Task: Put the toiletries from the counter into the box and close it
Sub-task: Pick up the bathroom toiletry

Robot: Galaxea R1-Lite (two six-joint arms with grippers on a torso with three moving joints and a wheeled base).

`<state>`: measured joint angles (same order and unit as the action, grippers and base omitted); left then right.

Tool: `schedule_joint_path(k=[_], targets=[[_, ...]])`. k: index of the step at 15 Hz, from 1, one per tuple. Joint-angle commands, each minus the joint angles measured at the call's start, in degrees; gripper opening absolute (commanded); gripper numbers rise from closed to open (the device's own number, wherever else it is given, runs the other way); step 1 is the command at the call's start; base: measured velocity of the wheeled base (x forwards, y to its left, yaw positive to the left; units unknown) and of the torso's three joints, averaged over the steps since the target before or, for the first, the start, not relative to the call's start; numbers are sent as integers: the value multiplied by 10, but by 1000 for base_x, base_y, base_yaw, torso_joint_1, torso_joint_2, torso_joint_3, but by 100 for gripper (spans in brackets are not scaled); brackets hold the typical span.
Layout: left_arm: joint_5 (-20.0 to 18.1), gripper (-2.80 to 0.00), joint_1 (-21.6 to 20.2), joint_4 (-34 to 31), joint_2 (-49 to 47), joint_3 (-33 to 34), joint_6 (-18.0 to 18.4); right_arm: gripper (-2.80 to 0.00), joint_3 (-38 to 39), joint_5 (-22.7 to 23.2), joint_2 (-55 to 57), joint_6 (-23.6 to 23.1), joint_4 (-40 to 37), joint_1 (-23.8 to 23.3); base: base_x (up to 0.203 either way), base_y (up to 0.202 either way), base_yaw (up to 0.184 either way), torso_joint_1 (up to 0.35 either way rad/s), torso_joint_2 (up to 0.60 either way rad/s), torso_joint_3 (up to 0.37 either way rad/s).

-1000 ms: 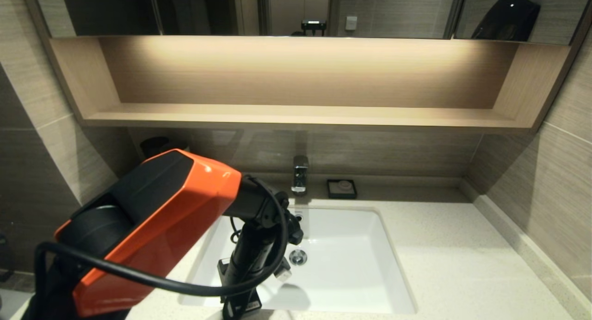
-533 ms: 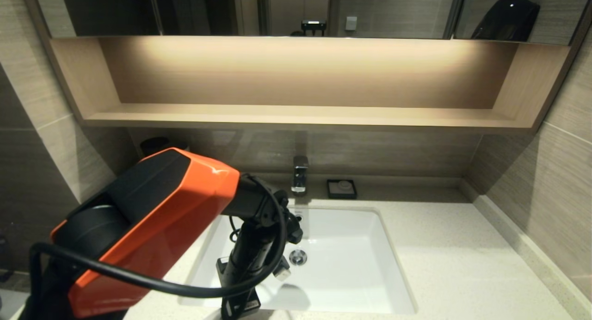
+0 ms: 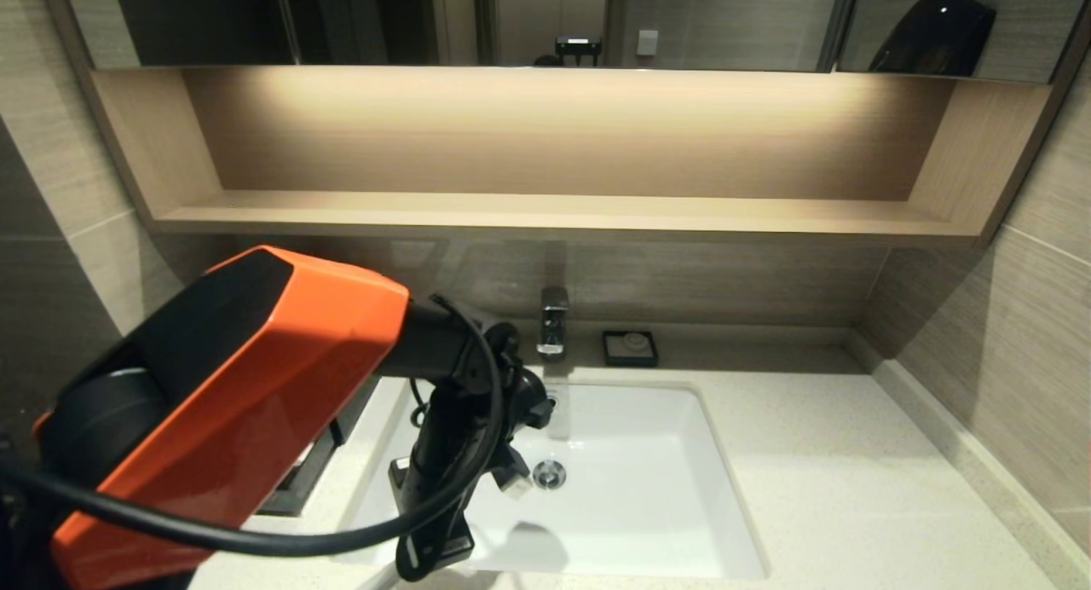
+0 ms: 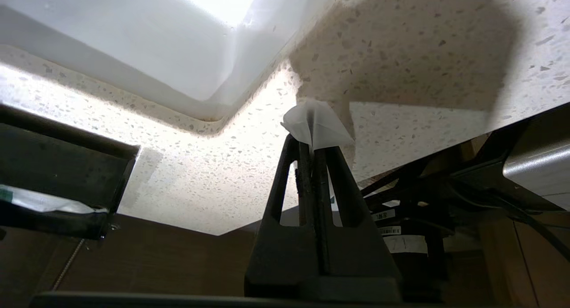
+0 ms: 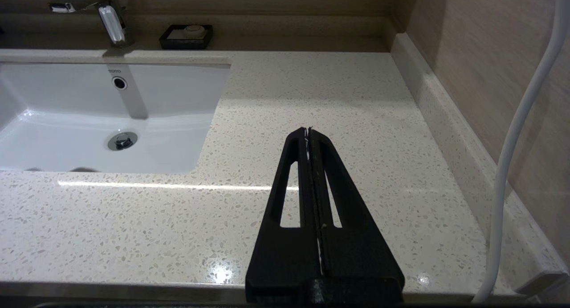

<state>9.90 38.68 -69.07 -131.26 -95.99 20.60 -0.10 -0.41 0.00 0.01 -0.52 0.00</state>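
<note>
You can read only "TOTO", on the white rectangular ceramic basin (image 5: 147,99) wall above its overflow hole.

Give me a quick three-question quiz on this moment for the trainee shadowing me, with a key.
1. True or false: the left tool is shut on the end of a translucent packet.
2. Multiple choice: the right tool is (A) shut and holding nothing, above the counter on the robot's right of the basin; (B) open over the drain; (C) gripping the faucet.
3. Fill in: in the left wrist view, the open black box already holds a ____.

Key:
1. True. The jaws pinch the packet's end, above the counter's front edge near a corner of the basin.
2. A.
3. Wrapped packet, lying in the compartment that shows.
</note>
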Motion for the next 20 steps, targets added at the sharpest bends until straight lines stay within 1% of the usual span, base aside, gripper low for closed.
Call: schedule_joint_path(k=[1, 3, 6, 8, 10, 14, 17, 20], targets=[[3, -280, -5, -7, 24, -2, -12, -280, 0, 0, 0, 0, 0, 0, 0, 0, 0, 0, 0, 0], [3, -280, -6, -20, 33, -14, -28, -280, 0, 0, 0, 0, 0, 0, 0, 0, 0, 0, 0, 0], [3, -280, -9, -66, 47, -49, -53, -280, 0, 0, 0, 0, 0, 0, 0, 0, 0, 0, 0, 0], [3, -280, -13, -96, 55, -73, -84, -280, 0, 0, 0, 0, 0, 0, 0, 0, 0, 0, 0, 0], [3, -280, -23, -134, 61, -96, -123, -280, 0, 0, 0, 0, 0, 0, 0, 0, 0, 0, 0, 0], [2, -280, -58, -175, 93, -116, -190, -280, 0, 1, 0, 0, 0, 0, 0, 0, 0, 0, 0, 0], [0, -280, -90, -178, 114, -115, -244, -280, 0, 0, 0, 0, 0, 0, 0, 0, 0, 0, 0, 0], [-4, -280, -134, -178, 131, -115, -281, -280, 0, 0, 0, 0, 0, 0, 0, 0, 0, 0, 0, 0]])
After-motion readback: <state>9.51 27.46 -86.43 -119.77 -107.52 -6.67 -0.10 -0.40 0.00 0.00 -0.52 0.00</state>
